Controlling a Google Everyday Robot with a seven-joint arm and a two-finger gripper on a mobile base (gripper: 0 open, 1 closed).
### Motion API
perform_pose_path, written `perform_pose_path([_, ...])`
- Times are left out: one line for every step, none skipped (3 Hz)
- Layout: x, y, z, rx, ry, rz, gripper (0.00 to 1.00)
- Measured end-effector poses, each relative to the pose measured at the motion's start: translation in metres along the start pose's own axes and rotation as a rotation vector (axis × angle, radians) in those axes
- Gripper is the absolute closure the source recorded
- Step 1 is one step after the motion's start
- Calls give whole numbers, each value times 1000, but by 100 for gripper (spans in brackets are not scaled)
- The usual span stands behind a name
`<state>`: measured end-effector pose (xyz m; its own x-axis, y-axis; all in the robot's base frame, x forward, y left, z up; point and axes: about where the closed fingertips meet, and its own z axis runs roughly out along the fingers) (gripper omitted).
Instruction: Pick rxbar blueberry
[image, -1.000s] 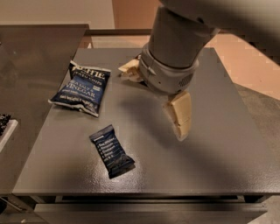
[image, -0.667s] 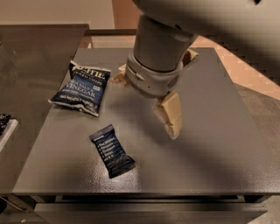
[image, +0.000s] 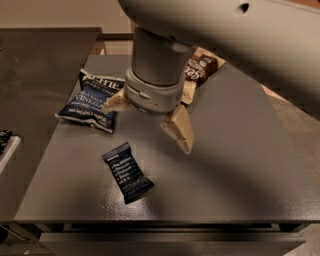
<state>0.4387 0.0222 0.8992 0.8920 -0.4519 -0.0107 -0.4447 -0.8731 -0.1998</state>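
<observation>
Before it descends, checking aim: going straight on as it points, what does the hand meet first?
Probably bare table just behind the rxbar blueberry; the open hand hangs over that spot, depth unclear.

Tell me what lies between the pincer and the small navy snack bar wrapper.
Nothing: the camera view shows only bare grey metal tabletop between the open pincer over mid-table and the flat navy rxbar wrapper.
</observation>
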Motion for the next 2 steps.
perform_pose_path([-8, -6, 13, -26, -37, -101, 0])
perform_pose_path([-21, -8, 28, -56, -70, -190, 0])
